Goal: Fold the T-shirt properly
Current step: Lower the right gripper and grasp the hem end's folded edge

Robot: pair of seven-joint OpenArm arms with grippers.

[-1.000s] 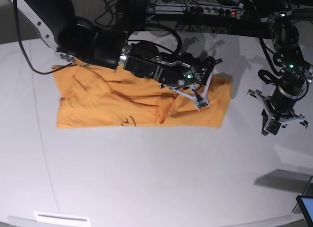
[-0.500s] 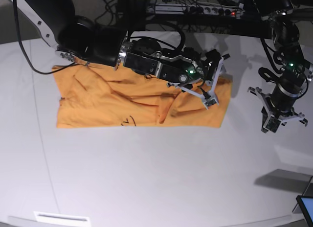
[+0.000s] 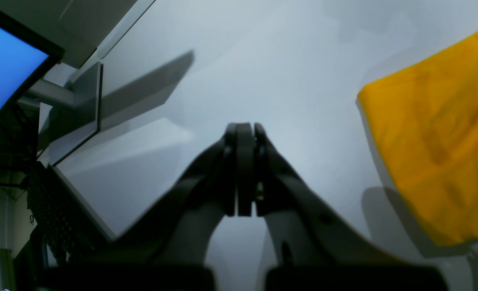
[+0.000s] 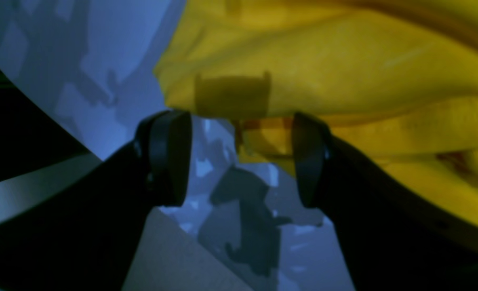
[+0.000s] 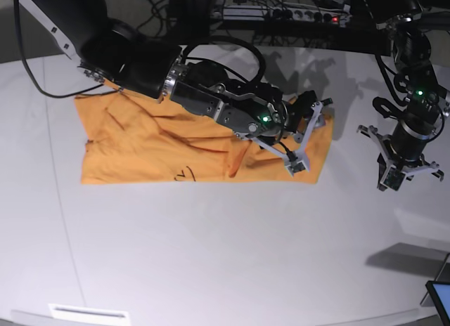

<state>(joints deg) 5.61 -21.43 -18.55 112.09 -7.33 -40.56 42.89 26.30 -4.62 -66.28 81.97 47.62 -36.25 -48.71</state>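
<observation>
The orange-yellow T-shirt [image 5: 155,143] lies folded and creased on the white table [image 5: 211,256], with a dark line mark near its front edge. My right gripper [image 5: 311,136] hangs open over the shirt's right end. In the right wrist view the right gripper [image 4: 239,159] stands with its fingers [image 4: 168,157] spread, and a rumpled edge of the T-shirt [image 4: 344,72] reaches into the gap, gripped by nothing. My left gripper [image 5: 391,182] hovers shut and empty over bare table to the right of the shirt. The left wrist view shows the left gripper [image 3: 245,131] shut, with the T-shirt [image 3: 436,153] off to the right.
A power strip [image 5: 281,13] and cables run along the table's back edge. A screen corner [image 5: 439,298] shows at the front right; the same blue screen [image 3: 4,76] shows in the left wrist view. A white label [image 5: 88,313] sits at the front left edge.
My right arm has slid right and a little forward along the shirt, and its gripper now spans the shirt's right end. The left arm has barely moved.
</observation>
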